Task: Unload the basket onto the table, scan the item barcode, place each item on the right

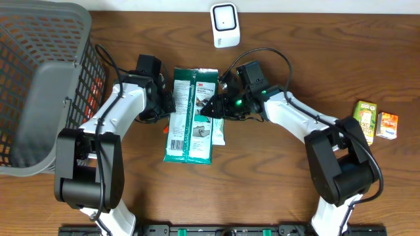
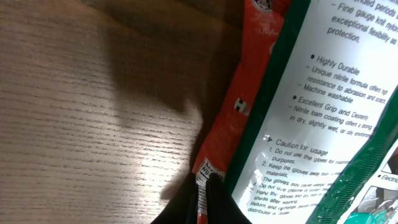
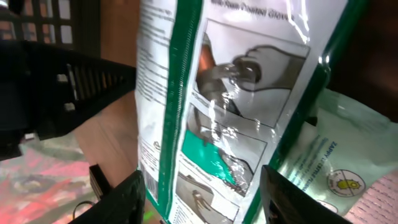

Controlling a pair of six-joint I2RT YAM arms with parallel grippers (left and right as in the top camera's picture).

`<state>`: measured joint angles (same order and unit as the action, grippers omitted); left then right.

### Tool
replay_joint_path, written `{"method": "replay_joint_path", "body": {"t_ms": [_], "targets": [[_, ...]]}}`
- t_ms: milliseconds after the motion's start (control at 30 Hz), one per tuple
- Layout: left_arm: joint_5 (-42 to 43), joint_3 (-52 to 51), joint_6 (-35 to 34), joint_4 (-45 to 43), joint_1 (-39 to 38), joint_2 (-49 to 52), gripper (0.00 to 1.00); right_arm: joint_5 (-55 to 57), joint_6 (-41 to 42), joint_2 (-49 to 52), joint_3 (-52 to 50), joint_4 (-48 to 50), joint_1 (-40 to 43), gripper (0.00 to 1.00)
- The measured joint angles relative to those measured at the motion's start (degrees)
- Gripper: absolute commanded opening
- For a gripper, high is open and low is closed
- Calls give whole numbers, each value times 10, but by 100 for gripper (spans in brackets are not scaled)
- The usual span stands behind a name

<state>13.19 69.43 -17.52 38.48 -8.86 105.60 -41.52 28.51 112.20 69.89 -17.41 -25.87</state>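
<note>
Shiny glove pack (image 1: 190,115) between two hands
The flat, crinkly plastic pack (green and white) lies beneath the fingers of the half-open right hand (image 3: 205,196). The left hand (image 2: 205,202) is pinched tight on a smooth orange packet (image 2: 230,118), at its edge.

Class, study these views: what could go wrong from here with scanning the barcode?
1. The left claw pinches the orange packet tucked under the glove packet, so the wrong item may lift.
2. The right claw is above glossy film with open jaws and may slip.
3. Glare may hide the barcode from the scanner.
</note>
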Motion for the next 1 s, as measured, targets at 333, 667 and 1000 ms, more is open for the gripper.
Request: {"method": "replay_joint_path", "body": {"t_ms": [333,667,1000], "targets": [[0,0,0,-2,0,0,10,139,0,-3,0,43,0,68],[0,0,0,-2,0,0,11,143,0,20,0,96,-1,71],[0,0,0,-2,0,0,11,136,0,30,0,114,-6,66]]}}
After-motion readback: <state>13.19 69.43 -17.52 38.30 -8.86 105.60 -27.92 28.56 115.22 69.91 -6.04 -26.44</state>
